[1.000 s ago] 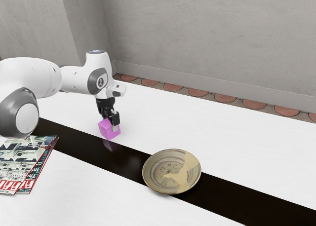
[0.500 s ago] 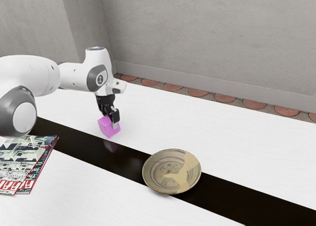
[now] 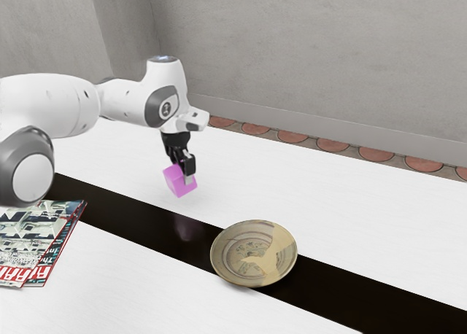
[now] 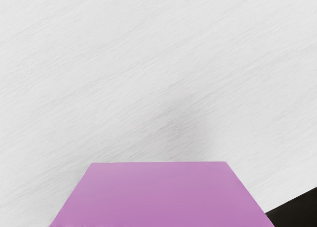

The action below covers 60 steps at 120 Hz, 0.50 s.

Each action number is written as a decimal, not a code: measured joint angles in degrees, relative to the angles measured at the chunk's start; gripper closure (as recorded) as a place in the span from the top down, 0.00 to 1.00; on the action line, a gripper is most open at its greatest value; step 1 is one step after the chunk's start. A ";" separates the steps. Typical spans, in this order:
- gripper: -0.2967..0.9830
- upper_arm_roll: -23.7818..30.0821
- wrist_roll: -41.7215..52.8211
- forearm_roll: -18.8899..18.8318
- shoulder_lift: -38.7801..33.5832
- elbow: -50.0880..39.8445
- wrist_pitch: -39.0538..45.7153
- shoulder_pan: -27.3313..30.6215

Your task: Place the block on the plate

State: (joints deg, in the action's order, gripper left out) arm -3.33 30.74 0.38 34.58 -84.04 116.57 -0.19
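Two fingers [image 3: 190, 179] of the black gripper [image 3: 184, 176] are closed on the pink block [image 3: 173, 181], parted by about its width. It hangs slightly tilted above the white table [image 3: 343, 203], apart from the plate [image 3: 285, 236], which lies farther toward the exterior view's right and partly over the black strip [image 3: 139, 217]. The exterior view also gives the magazines [image 3: 33, 239] at its left, the grey wall [image 3: 306, 49] and a soft pinkish reflection on the strip; the wrist view brings out the block's broad flat face and the fine, streaky grain of the tabletop
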 joint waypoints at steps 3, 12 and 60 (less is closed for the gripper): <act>0.53 -0.03 -0.13 -0.01 -0.16 -0.20 -0.12 -0.50; 0.52 -0.21 -0.57 -0.03 -1.11 -0.90 -0.40 -2.12; 0.52 -1.38 -3.68 0.05 -1.63 -1.61 -0.94 -12.42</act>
State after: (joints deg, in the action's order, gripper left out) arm -4.70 27.05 0.43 32.95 -85.65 115.63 -12.61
